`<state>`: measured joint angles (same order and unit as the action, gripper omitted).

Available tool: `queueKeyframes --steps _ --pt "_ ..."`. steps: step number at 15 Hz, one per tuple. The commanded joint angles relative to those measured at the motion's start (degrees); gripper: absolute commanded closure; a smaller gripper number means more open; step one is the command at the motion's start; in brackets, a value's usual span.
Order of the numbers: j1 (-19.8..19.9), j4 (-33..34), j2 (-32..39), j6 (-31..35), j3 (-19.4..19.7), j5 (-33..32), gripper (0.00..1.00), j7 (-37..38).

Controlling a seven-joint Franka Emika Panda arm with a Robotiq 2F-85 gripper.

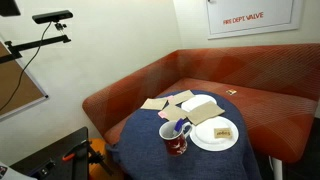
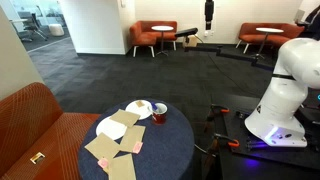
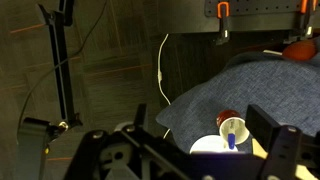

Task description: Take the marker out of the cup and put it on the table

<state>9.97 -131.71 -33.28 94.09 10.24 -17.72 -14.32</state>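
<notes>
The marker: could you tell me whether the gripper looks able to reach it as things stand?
Probably yes: the gripper is open, the marker sticks up out of the cup, and nothing covers it; the plate lies beside.

Orange-red upholstered corner bench (image 1: 150, 90) sits against plain white walls (image 1: 120, 40), with a white framed sign reading FIRE DEPT VALVE (image 1: 252, 17) above it. In an exterior view, dark grey carpet floor (image 2: 120, 75) runs back to orange armchairs (image 2: 152, 36), a small white round table (image 2: 268, 31) and a wide white column (image 2: 95, 25). Even indoor light.
</notes>
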Motion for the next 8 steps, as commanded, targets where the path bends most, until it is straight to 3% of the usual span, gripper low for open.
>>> queueKeyframes --steps 1,8 --pt "-0.8 0.2 0.0 -0.3 0.6 -0.3 0.0 0.3" --pt "-0.9 -0.9 -0.3 1.8 0.6 -0.5 0.0 0.7"
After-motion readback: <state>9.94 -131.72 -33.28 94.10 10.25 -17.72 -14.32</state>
